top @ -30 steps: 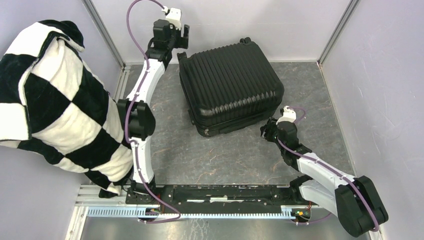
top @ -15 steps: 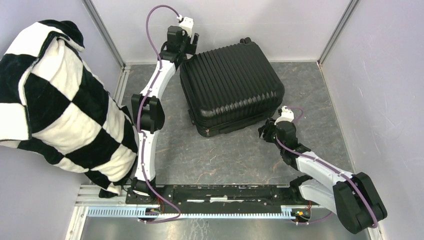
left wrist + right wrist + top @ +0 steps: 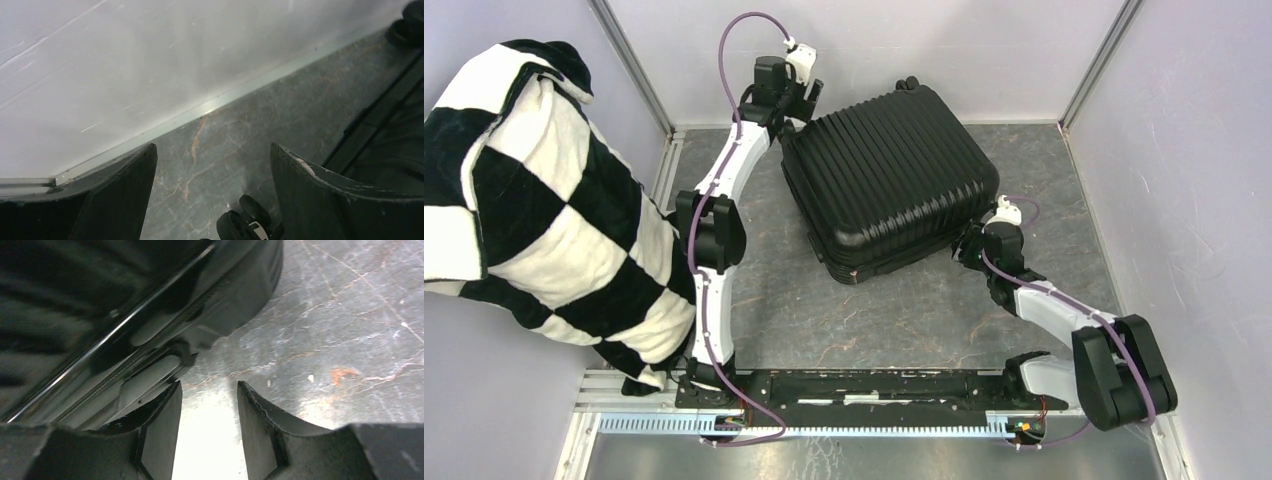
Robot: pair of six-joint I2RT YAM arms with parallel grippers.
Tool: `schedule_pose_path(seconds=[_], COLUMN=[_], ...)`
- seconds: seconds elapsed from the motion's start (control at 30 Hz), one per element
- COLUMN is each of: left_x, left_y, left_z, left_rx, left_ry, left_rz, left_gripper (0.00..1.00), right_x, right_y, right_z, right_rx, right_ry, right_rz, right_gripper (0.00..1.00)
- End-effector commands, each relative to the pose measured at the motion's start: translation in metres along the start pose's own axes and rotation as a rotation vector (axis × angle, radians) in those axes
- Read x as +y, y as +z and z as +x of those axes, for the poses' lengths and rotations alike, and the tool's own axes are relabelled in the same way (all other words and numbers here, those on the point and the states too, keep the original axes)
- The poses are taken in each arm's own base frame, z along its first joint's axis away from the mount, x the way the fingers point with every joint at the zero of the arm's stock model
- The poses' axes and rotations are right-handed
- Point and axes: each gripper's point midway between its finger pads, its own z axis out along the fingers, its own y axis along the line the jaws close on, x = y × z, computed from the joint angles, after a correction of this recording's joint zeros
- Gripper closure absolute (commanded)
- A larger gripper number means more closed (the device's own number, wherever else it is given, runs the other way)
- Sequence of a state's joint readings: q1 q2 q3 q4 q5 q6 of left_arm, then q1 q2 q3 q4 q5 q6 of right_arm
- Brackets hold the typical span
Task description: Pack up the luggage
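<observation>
Leftward, checkered blanket [image 3: 534,200] draped at 9 o'clock. Left tool [image 3: 809,95] open, empty, at 11 o'clock corner of closed black suitcase [image 3: 884,175], which lies flat at centre of surface [image 3: 904,320]. Right tool [image 3: 967,248] open, empty, beside suitcase's 4 o'clock corner.

The left arm [image 3: 709,230] and right arm [image 3: 1064,310] are white tubes joined by bulky black housings. Both rise from a black base bar [image 3: 864,385], and a purple cable [image 3: 723,52] runs up each from that bar. At the ends farthest from the bar sit small white blocks. The left claw [image 3: 212,150] and right claw [image 3: 209,387] have dark, wedge-shaped fingers with rough, scuffed edges.
</observation>
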State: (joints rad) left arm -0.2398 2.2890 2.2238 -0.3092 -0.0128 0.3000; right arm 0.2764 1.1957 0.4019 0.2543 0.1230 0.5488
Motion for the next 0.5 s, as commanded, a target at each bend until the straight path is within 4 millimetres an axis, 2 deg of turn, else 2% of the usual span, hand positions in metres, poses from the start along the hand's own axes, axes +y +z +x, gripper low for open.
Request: schedule_pose_path(seconds=[0.0,0.13,0.23,0.3,0.33,0.37,0.47], left_x=[-0.081,-0.099,-0.105,-0.109,-0.109,-0.112,-0.107], left_y=[-0.040,-0.079,-0.114,-0.137,-0.147,-0.159,-0.184], left_z=[0.117,0.137,0.146,0.162,0.160,0.169,0.165], left_rx=[0.394,0.450,0.467,0.504,0.496,0.512,0.490], left_ry=[0.170,0.177,0.189,0.185,0.188,0.186,0.192], left_rz=[0.379,0.504,0.556,0.580,0.583,0.598,0.584], left_gripper=[0.11,0.13,0.13,0.13,0.13,0.13,0.12], right_x=[0.015,0.016,0.026,0.035,0.039,0.043,0.050], right_y=[0.013,0.024,0.034,0.042,0.049,0.055,0.076], right_z=[-0.056,-0.068,-0.077,-0.086,-0.091,-0.096,-0.111], right_rx=[-0.119,-0.120,-0.122,-0.125,-0.121,-0.119,-0.114], right_ry=[0.021,0.019,0.015,0.008,0.004,-0.002,-0.010], right_rz=[-0.052,-0.071,-0.104,-0.134,-0.141,-0.147,-0.153], right_gripper=[0.49,0.49,0.50,0.50,0.50,0.50,0.51])
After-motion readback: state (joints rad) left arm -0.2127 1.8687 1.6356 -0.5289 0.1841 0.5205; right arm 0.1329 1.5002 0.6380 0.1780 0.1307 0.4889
